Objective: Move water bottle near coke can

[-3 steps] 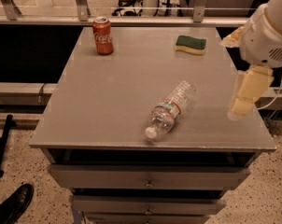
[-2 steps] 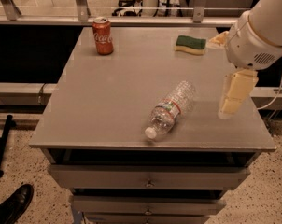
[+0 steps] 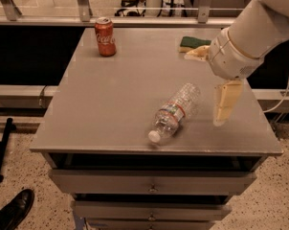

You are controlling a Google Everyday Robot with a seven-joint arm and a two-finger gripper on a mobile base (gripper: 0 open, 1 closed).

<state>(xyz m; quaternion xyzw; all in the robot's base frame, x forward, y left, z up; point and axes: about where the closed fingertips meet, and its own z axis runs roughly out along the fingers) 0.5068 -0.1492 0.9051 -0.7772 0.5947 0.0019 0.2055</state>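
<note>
The water bottle (image 3: 174, 112) lies on its side on the grey table (image 3: 116, 99), white cap pointing to the front edge, clear and ribbed with a red, white and green label. The coke can (image 3: 105, 36) stands upright at the table's far left corner, far from the bottle. My gripper (image 3: 204, 89) hangs above the table's right side, just right of the bottle's base. It is open and empty: one cream finger (image 3: 226, 103) points down, the other (image 3: 197, 53) points left near the sponge.
A green and yellow sponge (image 3: 193, 43) lies at the table's far right, partly behind my arm. Drawers sit under the tabletop. A metal rail runs behind the table. A black shoe (image 3: 13, 212) shows on the floor at lower left.
My arm has moved left and slightly forward, from the table's right edge to beside the bottle's base. The bottle and can have not moved.
</note>
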